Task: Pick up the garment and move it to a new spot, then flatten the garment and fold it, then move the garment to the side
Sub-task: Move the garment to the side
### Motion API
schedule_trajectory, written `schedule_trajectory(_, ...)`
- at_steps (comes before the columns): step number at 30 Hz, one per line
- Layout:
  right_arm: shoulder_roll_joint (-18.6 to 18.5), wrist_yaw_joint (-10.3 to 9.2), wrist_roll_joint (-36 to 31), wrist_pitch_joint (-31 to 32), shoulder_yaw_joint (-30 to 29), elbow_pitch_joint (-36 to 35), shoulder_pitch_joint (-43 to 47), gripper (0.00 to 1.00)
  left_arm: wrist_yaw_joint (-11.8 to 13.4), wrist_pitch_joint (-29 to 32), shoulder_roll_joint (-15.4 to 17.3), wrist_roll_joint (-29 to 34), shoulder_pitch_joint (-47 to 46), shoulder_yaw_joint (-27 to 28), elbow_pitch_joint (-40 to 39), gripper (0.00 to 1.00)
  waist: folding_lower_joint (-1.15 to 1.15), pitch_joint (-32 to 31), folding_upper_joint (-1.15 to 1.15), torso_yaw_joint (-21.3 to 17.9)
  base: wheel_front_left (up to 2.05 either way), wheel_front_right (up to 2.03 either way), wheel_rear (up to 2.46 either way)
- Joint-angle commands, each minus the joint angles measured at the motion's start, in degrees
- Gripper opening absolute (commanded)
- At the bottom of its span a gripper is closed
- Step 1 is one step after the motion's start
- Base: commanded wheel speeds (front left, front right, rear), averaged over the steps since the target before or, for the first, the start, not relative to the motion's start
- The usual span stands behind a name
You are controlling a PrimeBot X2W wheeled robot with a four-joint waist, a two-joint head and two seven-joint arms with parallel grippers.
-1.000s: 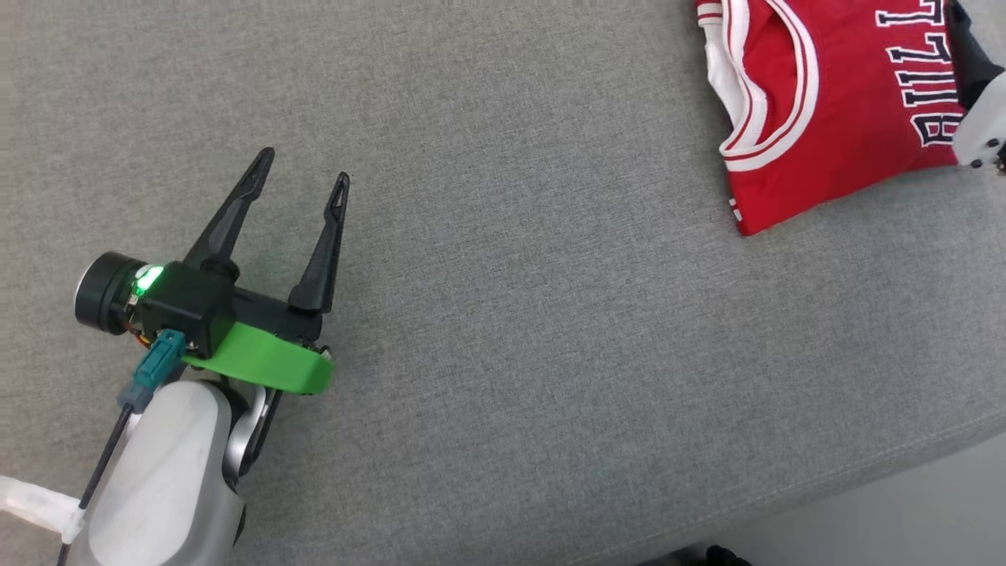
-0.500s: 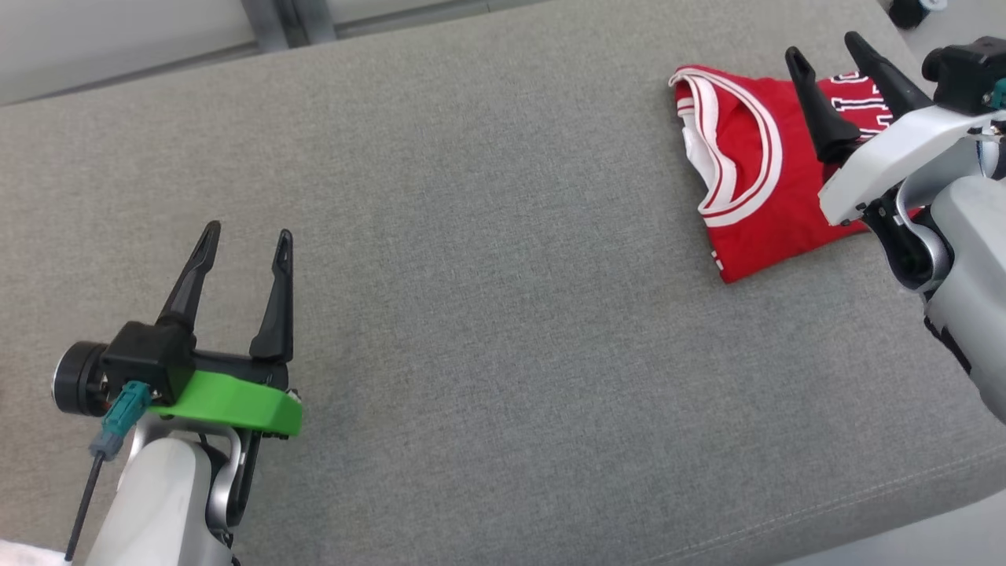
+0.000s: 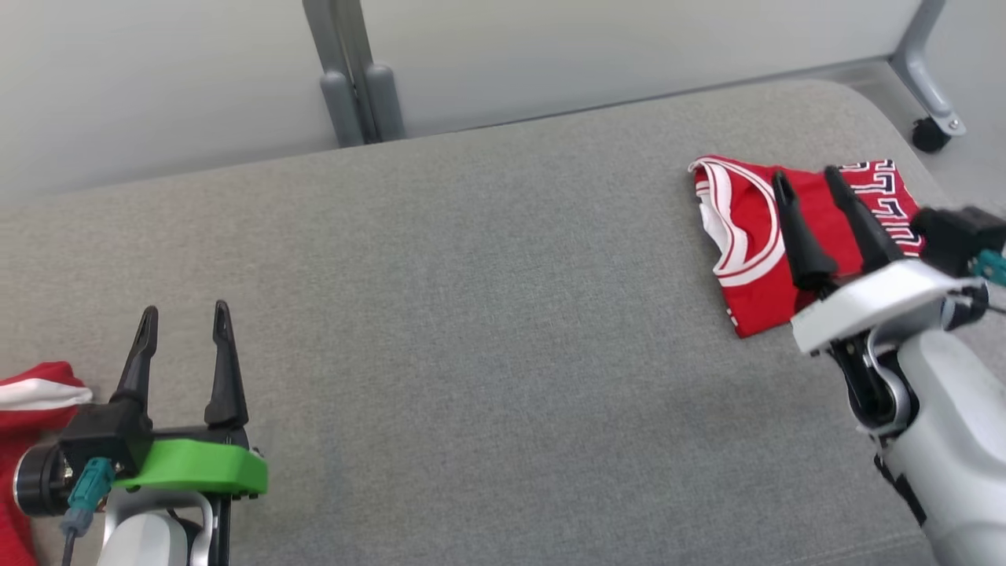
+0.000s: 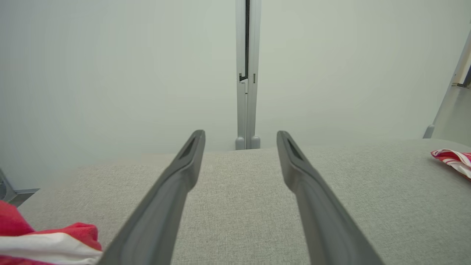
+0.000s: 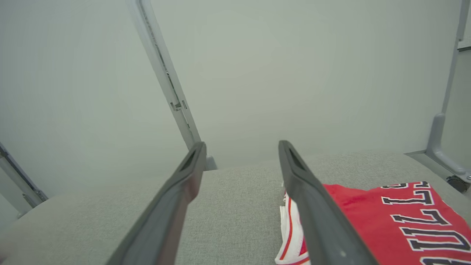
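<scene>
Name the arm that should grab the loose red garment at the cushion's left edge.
Left. The left gripper is open and right beside the loose red-and-white garment. The right gripper, also open, is at the folded jersey on the opposite side, so it would need a long reach across.

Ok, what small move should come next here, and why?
Probably draw the right gripper back clear of the red jersey: its jaws stand open and empty over it, and it lies folded at the right end of the grey surface.
</scene>
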Motion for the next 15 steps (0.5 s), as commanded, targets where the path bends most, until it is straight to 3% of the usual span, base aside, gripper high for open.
schedule_trajectory(1,0.95,0.00,-1.53,-0.13,-1.80,-1.46,3.24,1.00,-0.02,-0.14,-0.42,0.53,1.20,0.71,-0.17,1.00,0.00,-2.27,0.00,1.97,0.00,0.00,0.00)
schedule_trajectory(8,5.99,0.00,-9.08,-0.13,-10.12,-7.93,13.43,1.00,-0.65,-0.15,-2.22,3.38,3.29,3.22,-0.80,1.00,0.00,-3.02,0.00,3.10,0.00,0.00,0.00)
schedule_trajectory(15,10.62,0.00,-15.97,-0.14,-13.39,-11.80,21.15,1.00,-1.75,-0.15,-4.28,5.90,5.14,4.86,-0.86,1.00,0.00,-3.47,0.00,4.21,0.00,0.00,0.00)
